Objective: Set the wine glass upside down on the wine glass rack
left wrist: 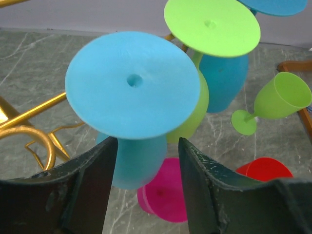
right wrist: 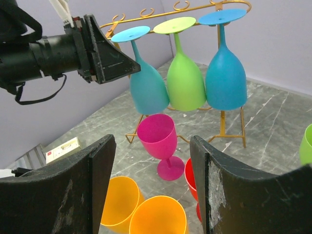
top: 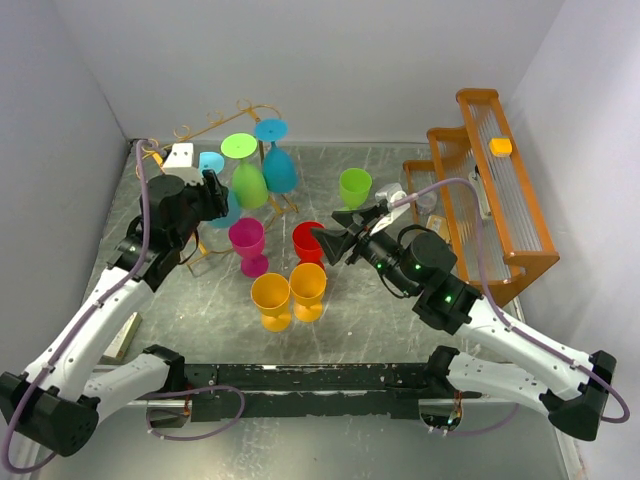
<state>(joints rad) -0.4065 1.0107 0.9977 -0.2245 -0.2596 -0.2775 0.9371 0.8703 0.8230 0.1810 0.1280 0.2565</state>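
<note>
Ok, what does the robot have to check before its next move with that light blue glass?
1. Pale blue glass upside down: ok.
2. Its foot seated on the rack rails: cannot tell; from the left wrist view the foot covers them.
3. Left gripper open: ok.
4. Its fingers off the glass: cannot tell; they sit close on both sides of the bowl.
5. Right gripper open and empty: ok.

Marble table (top: pixel 400 325), coloured glasses (top: pixel 270 297), wine glass rack (right wrist: pixel 223 126)
</note>
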